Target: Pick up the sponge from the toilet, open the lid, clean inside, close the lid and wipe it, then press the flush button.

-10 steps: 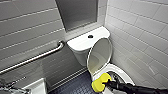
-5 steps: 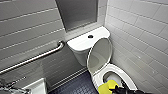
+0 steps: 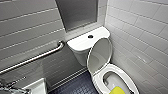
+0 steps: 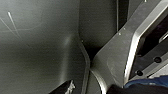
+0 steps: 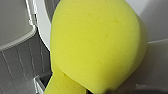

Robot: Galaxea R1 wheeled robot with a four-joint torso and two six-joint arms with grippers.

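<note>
- Right claw (image 5: 86,90): it is closed on the sponge (image 5: 97,45). The yellow foam is folded over in the grip and sits very close to the right wrist camera.
- Left claw: I cannot tell whether it is open or closed. The left wrist view gives me dark grey surfaces and parts of the arm.
- In the head view the sponge sits at the near side of the bowl (image 3: 111,78), low against the picture's bottom edge. I cannot tell whether it touches the ceramic.
- Around it runs the ring-shaped seat (image 3: 126,75), which lies down flat, so the mouth of the bowl is open.
- The lid (image 3: 100,53) stands raised, leaning back against the tank (image 3: 80,45).
- The flush button (image 3: 90,36) sits uncovered in the middle of the tank top.
- Room to move is tight on one side, where the white tiled wall (image 3: 140,37) runs just beside the toilet (image 3: 81,58).
- On the other side there is dark floor (image 3: 77,86) open beside the bowl.
- Farther out, a metal grab bar (image 3: 32,58) slants along the left wall, with its end near the tank.
- Half a second ago the sponge was farther back over the bowl. It has since moved towards the near rim, while the toilet holds the same place in the picture.
- Count: one sponge, one toilet, one lid, one flush button, one grab bar.
</note>
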